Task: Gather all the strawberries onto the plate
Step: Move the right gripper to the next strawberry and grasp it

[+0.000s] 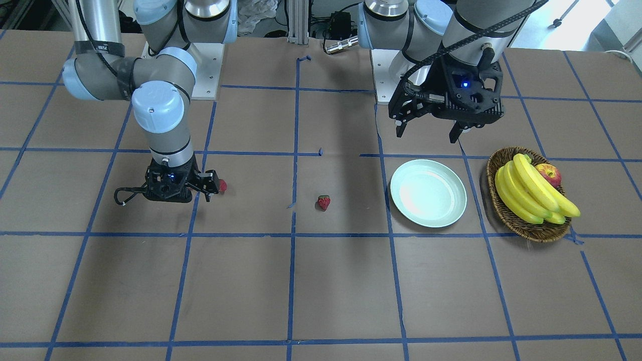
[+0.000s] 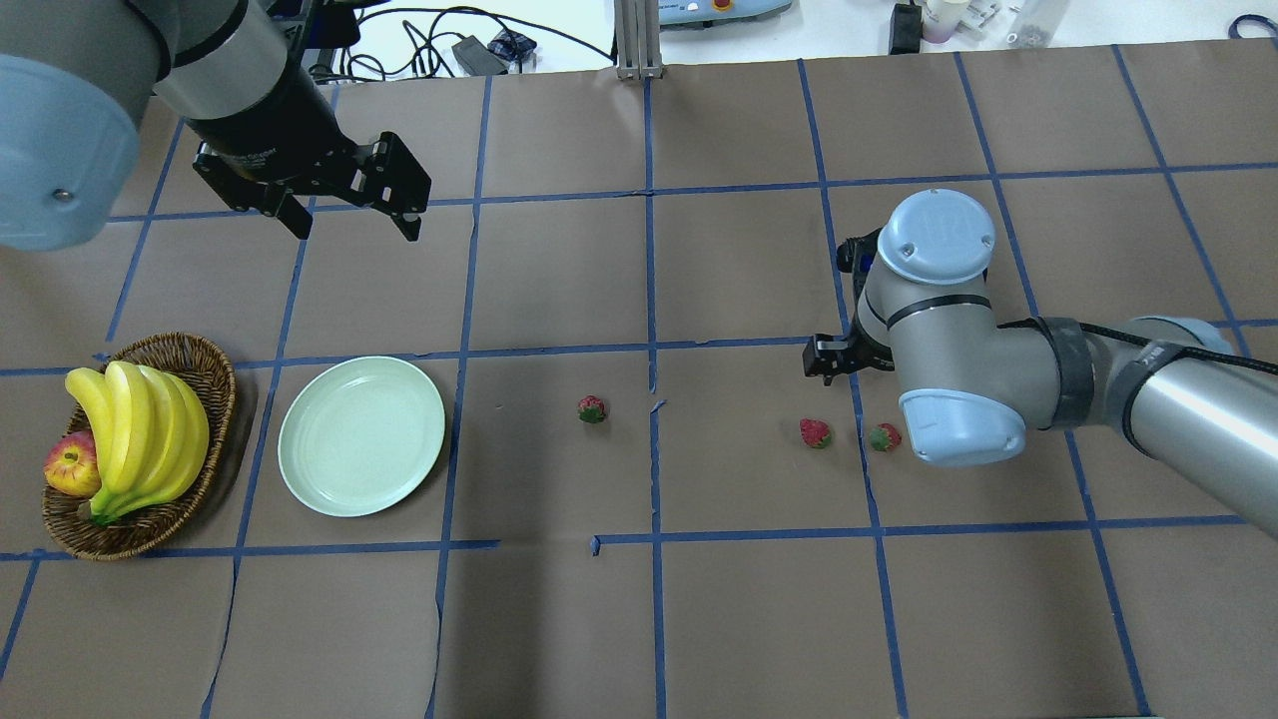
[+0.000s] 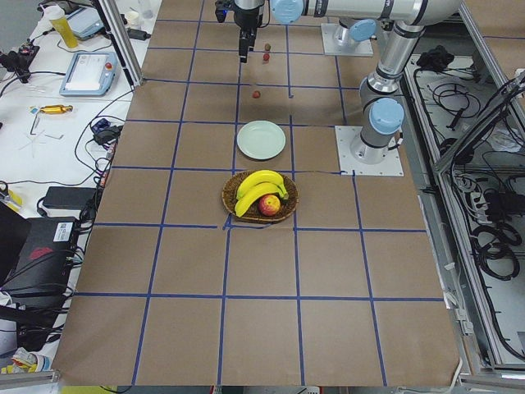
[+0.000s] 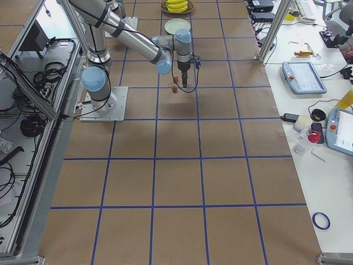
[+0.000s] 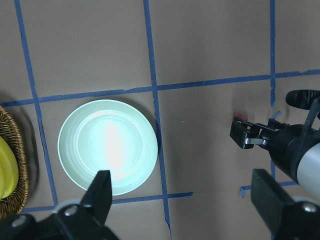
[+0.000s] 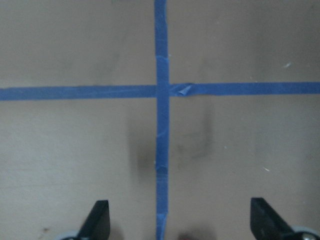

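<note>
**Operator:** Report the state of the left claw.

**Technician:** The left claw (image 2: 355, 232) is released, its fingers spread; it hangs well above the table (image 2: 559, 629), apart from the plate (image 2: 361, 436); its wrist view looks down on that plate.

**Operator:** And the right claw?

**Technician:** The right claw (image 6: 179, 201) is also released; its fingers (image 6: 100, 220) stand wide apart above a crossing of blue tape (image 6: 160, 92). A dim reddish patch at the lower edge of its wrist view is possibly a strawberry; the blur prevents confirmation.

**Operator:** Location of the strawberries?

**Technician:** All three lie on the table, outside the plate. The first strawberry (image 2: 591, 409) sits between the plate and the right arm (image 2: 958, 340), near the centre tape line; the second strawberry (image 2: 815, 432) and the third strawberry (image 2: 884, 437) lie near each other without touching, close by the right claw.

**Operator:** Other items?

**Technician:** A wicker basket (image 2: 140, 534) stands near the plate, on the side away from the strawberries, not touching it; it holds bananas (image 2: 140, 439) and an apple (image 2: 68, 467).
</note>
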`<action>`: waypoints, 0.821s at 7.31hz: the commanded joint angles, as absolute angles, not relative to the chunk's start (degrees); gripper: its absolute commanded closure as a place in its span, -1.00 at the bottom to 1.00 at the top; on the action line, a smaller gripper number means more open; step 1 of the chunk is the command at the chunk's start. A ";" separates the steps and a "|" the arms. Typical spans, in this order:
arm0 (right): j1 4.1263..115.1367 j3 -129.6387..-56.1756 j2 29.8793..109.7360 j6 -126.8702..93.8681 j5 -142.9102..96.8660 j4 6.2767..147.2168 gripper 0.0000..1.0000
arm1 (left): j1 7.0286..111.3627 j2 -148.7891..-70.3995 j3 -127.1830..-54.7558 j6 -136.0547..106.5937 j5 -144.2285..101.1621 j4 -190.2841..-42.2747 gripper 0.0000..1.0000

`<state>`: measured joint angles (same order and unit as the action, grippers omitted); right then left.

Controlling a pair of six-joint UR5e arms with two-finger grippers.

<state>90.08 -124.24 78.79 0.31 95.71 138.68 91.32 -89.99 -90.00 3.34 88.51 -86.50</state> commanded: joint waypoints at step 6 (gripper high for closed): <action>87.71 -128.50 79.45 3.60 95.63 134.21 1.00 | 91.32 -90.00 -90.26 3.25 88.51 -86.57 -1.00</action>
<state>87.72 -128.54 79.39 3.54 95.72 134.61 91.32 -90.01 -90.16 3.26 88.51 -86.57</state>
